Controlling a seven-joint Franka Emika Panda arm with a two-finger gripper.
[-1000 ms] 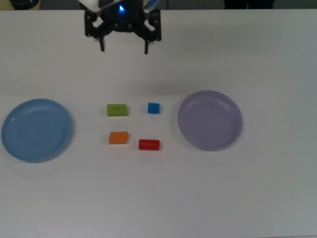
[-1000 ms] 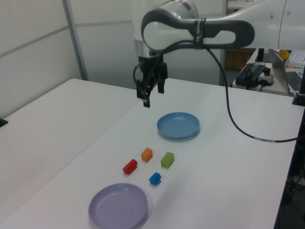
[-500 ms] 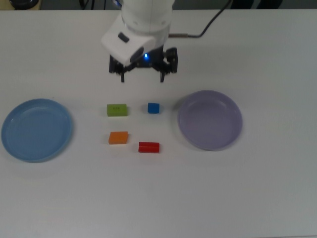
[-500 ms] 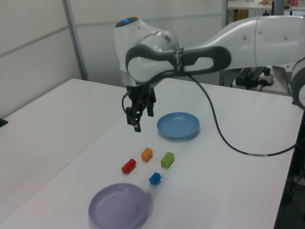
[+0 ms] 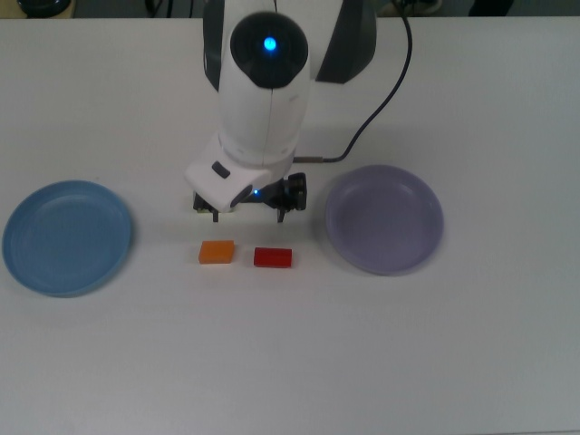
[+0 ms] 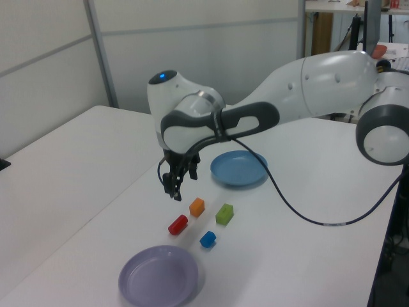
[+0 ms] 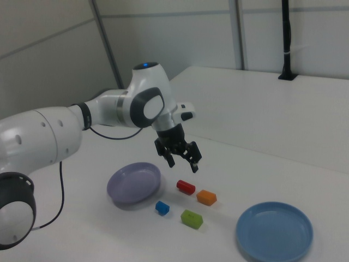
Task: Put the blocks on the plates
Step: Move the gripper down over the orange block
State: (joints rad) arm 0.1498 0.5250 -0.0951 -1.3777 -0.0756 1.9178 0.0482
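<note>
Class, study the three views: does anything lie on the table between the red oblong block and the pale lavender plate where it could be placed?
Nothing visible does. The red oblong block and the pale lavender round plate have only bare white table between them. The open gripper hangs above the blocks, holding nothing.

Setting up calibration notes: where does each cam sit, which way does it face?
Top view: overhead, looking straight down at the table; arm's wrist and pincer show.
Left view: raised, off the lavender plate end, looking along the table toward the blue plate; part of the arm shows.
Right view: raised, off the blue plate end, opposite direction; part of the arm shows.
Left and right views share all four blocks.
</note>
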